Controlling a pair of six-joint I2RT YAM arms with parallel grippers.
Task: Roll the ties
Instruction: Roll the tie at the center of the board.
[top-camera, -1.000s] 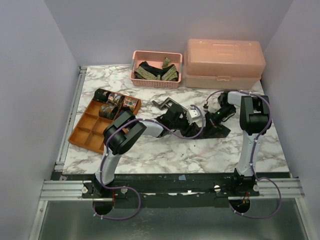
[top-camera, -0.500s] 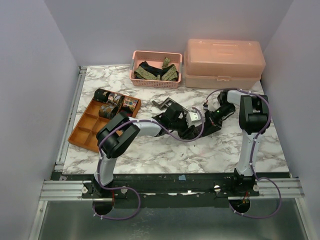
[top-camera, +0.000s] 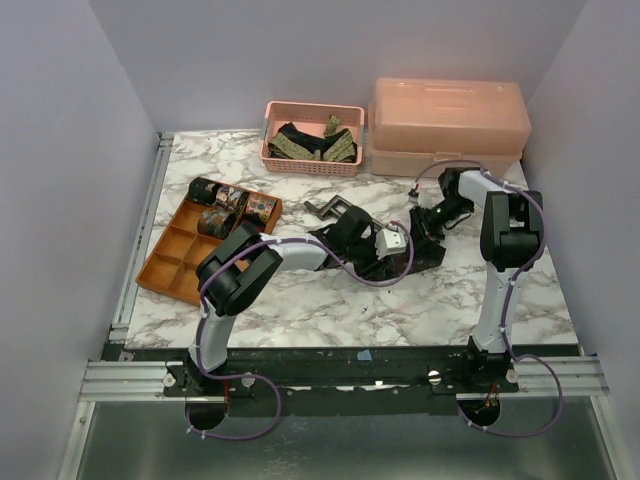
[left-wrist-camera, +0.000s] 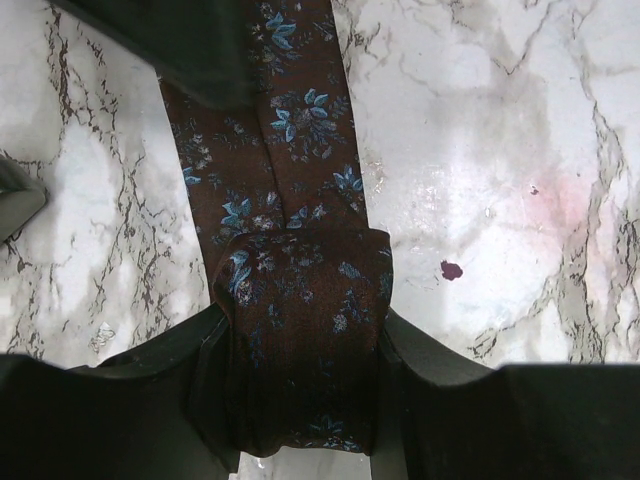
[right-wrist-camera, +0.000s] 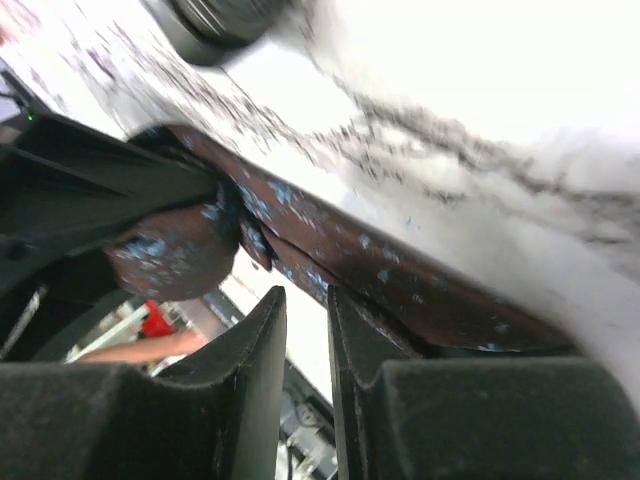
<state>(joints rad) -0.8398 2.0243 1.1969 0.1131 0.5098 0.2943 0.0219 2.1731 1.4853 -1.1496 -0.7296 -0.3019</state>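
At the middle of the counter (top-camera: 330, 305), the left jaws grip the brown tie's (left-wrist-camera: 300, 290) half-made coil. Its tail lies flat toward the right jaws, which are slightly parted and empty. Finished rolls (top-camera: 230, 203) sit in the tray (top-camera: 165, 270) by the left edge; flat ties (top-camera: 312, 146) wait in the basket (top-camera: 300, 168) at the far edge.

White marble table (top-camera: 300, 300), orange tray (top-camera: 172, 268), pink basket (top-camera: 310, 168), pink box (top-camera: 448, 125), brown floral tie (left-wrist-camera: 300, 150), grey bar (top-camera: 322, 208)
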